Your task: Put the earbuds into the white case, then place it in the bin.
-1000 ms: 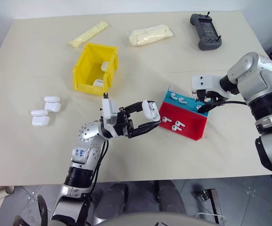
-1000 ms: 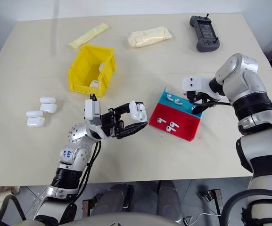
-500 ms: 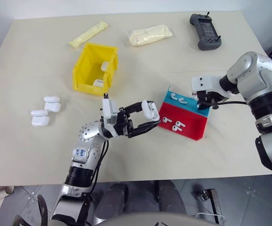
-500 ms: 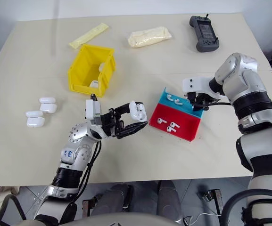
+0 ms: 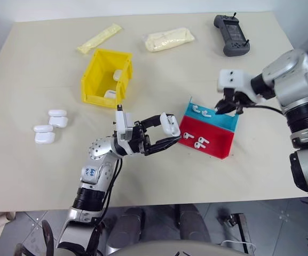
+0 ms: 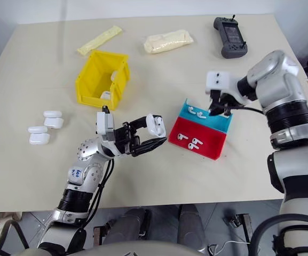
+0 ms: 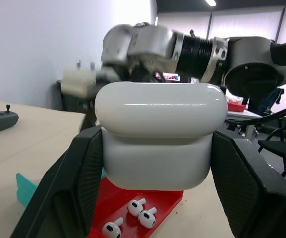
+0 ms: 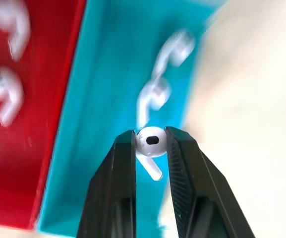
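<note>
Right gripper (image 8: 150,144) around glossy earbud (image 8: 150,140)

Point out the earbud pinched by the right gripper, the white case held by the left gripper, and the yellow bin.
earbud (image 8: 151,140): right wrist view, on its rounded head between the fingers.
white case (image 7: 157,139): left wrist view, at the lid seam.
yellow bin (image 5: 91,78): left eye view, on its left wall.
</note>
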Available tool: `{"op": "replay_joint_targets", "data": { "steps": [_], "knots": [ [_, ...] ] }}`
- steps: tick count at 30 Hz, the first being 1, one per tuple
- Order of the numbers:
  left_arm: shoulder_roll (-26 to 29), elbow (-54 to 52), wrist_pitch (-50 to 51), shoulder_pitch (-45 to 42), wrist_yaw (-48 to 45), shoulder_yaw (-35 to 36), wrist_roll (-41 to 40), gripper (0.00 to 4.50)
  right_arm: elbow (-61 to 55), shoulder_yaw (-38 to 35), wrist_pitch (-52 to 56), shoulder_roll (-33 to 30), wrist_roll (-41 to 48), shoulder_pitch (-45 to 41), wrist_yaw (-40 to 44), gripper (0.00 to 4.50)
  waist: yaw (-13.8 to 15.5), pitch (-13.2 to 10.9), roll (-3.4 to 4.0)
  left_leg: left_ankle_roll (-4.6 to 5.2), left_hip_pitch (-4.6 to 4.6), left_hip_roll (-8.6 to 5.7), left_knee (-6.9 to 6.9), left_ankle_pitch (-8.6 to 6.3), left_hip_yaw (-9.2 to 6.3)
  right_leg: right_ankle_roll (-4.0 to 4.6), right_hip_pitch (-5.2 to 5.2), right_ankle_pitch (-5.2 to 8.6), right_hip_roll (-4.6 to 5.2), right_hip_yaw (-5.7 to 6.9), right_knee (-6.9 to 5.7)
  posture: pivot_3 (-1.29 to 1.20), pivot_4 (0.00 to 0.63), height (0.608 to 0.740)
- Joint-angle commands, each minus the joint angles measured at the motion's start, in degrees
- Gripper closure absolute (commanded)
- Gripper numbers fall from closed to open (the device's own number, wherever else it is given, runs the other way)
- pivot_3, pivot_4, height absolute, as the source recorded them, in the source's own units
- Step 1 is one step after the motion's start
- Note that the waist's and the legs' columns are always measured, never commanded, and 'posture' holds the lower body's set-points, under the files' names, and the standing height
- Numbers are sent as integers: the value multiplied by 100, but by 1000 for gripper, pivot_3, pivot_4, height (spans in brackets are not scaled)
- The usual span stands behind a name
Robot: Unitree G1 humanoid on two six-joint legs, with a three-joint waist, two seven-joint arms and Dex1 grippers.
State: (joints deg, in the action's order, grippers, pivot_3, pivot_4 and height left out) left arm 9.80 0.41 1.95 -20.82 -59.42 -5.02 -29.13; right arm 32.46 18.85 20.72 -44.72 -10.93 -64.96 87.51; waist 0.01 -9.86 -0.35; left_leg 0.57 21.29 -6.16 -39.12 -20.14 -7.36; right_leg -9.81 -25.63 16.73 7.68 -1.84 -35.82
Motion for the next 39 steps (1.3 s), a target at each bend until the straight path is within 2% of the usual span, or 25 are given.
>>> {"op": "replay_joint_targets", "data": {
  "steps": [1,6,9,12,15,19,24,39],
  "knots": [
    [76,-177,44,-149,-77,24,-105,1688,-1505,-1048,951,-411,1247,738,443,4005,62,0,0,0,0,-1,-1,0,-7,0,3,0,0,5,1,0,150,740],
    [179,-134,103,-202,-168,67,-143,1688,-3067,-2323,2016,-106,2658,1896,-424,4005,121,1,-1,5,0,-1,-4,-3,-2,2,6,-2,1,3,4,0,150,740],
    [200,-82,150,-270,-218,44,-121,1688,-4275,-3527,3119,715,4014,2721,-1322,4005,126,1,-2,1,-3,8,-3,-5,-1,2,5,-2,-7,4,0,0,150,740],
    [219,-53,209,-326,-268,40,-126,1688,-4990,-4088,4383,1233,5306,3043,-1947,4005,134,1,-2,0,-4,7,-6,-5,0,3,5,-2,-6,0,-7,0,150,740],
    [236,-37,259,-373,-306,44,-133,1688,-5362,-4427,5050,1814,6171,3218,-2834,4005,134,2,-1,1,-6,3,-9,-5,0,4,6,-3,-2,-1,-9,0,150,740],
    [258,-42,313,-416,-346,58,-133,1688,-5592,-4589,5423,2499,7070,3412,-3879,4005,118,2,-1,1,-8,4,-8,-5,-2,6,7,-4,-4,0,-12,0,150,740],
    [265,-63,351,-427,-359,69,-130,1688,-5740,-4354,5243,2726,7598,3716,-4497,4005,116,3,0,1,-9,2,-7,-5,-2,6,7,-4,-3,0,-12,0,150,740],
    [237,-147,390,-410,-293,70,-105,1688,-5673,-3466,4452,2446,7868,4457,-4732,4005,96,3,0,2,-10,3,-6,-4,-2,6,7,-4,-5,0,-11,0,150,740]
  ]
}}
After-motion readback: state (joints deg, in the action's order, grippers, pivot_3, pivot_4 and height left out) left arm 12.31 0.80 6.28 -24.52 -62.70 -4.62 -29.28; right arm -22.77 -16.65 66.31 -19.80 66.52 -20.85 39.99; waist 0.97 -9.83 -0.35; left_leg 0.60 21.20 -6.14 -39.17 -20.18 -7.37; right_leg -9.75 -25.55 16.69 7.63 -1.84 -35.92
